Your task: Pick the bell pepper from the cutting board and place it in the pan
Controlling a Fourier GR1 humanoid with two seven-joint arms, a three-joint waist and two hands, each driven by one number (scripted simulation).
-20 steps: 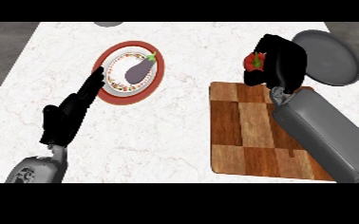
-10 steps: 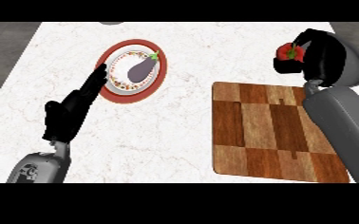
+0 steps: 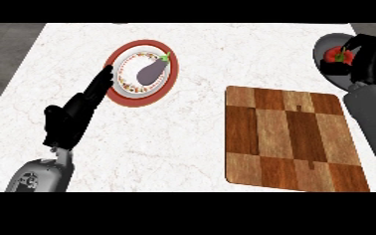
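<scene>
The red bell pepper [image 3: 338, 55] is held over the grey pan [image 3: 325, 44] at the counter's far right edge. My right hand [image 3: 360, 59] is curled round the pepper and hides part of it and part of the pan. The wooden cutting board [image 3: 290, 135] lies bare below the pan, at the right of the counter. My left hand [image 3: 73, 117] rests open at the left, fingers straight and pointing toward a plate.
A red-rimmed plate [image 3: 131, 96] with a patterned inner dish holds a purple eggplant [image 3: 151, 71] at the upper left, just beyond my left fingertips. The white marble counter [image 3: 220, 59] spreads between plate and board; its left edge borders dark floor.
My right hand has carried the bell pepper rightward, away from the cutting board, to above the pan. The left hand has stayed where it was.
</scene>
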